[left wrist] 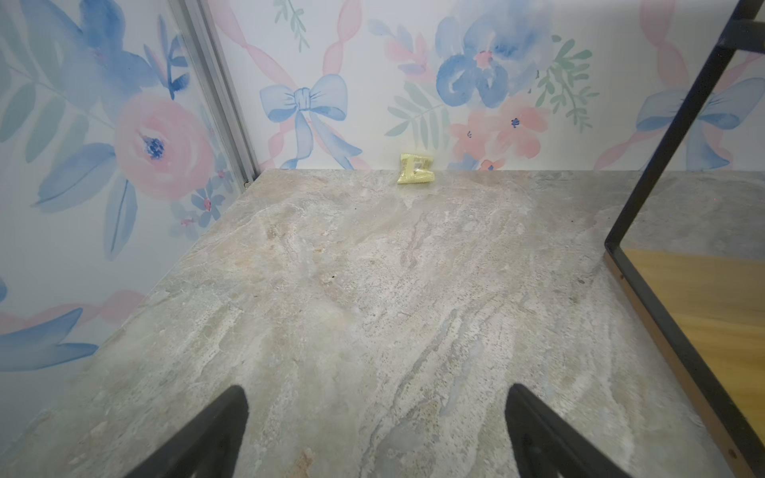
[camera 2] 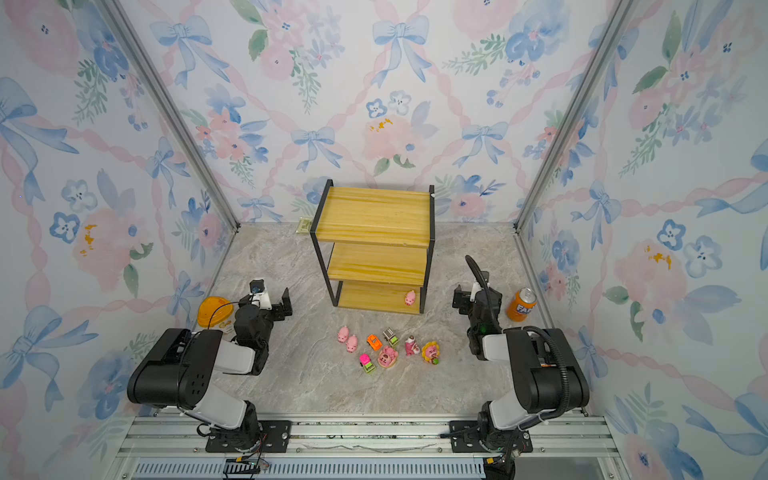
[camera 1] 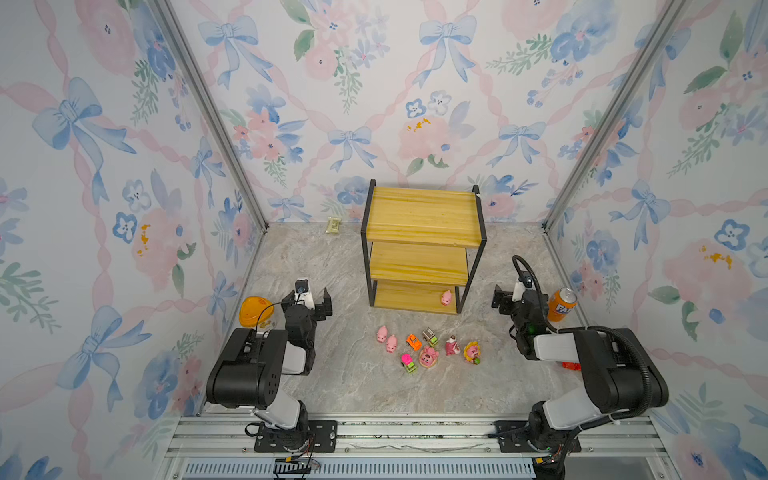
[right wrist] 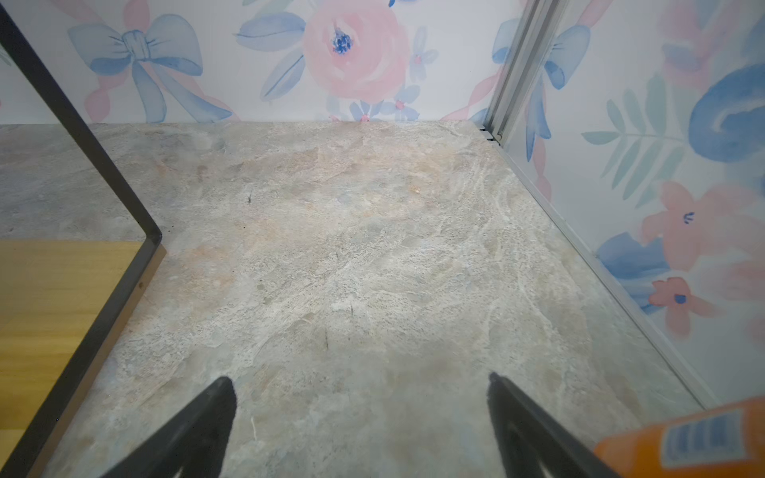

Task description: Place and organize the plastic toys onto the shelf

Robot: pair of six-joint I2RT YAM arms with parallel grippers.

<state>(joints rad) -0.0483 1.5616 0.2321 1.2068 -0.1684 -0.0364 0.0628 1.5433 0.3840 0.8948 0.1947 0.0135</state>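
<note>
The shelf [camera 1: 424, 216] is set at the back of the table [camera 1: 332, 382]. One pink pig [camera 1: 446, 298] is seen on its lowest board, at the front right corner. The other toys are gathered on the table just in front of the shelf: two further pigs [camera 1: 382, 333] [camera 1: 391, 343], an orange car [camera 1: 413, 342], a grey-green car [camera 1: 430, 336], a pink-green car [camera 1: 408, 363] and three pink figurines [camera 1: 428, 356] [camera 1: 451, 345] [camera 1: 472, 351]. Their finer details are too small to be made out.

The left gripper [left wrist: 376, 397] is held left of the shelf and the right gripper [right wrist: 359, 380] right of it. Both are spread wide, with nothing between the fingers. In the wrist views only a lower corner of the shelf is caught.

An orange-lidded tub [camera 1: 255, 311], further left of the shelf, is partly hidden by the left arm. A soda can [camera 1: 561, 305] stands right of the shelf and is cut off in the right wrist view. A yellow packet [camera 1: 333, 225] lies against the back wall, left of the shelf. A red scrap [camera 1: 571, 365], possibly a wrapper, is mostly covered by the right arm.
</note>
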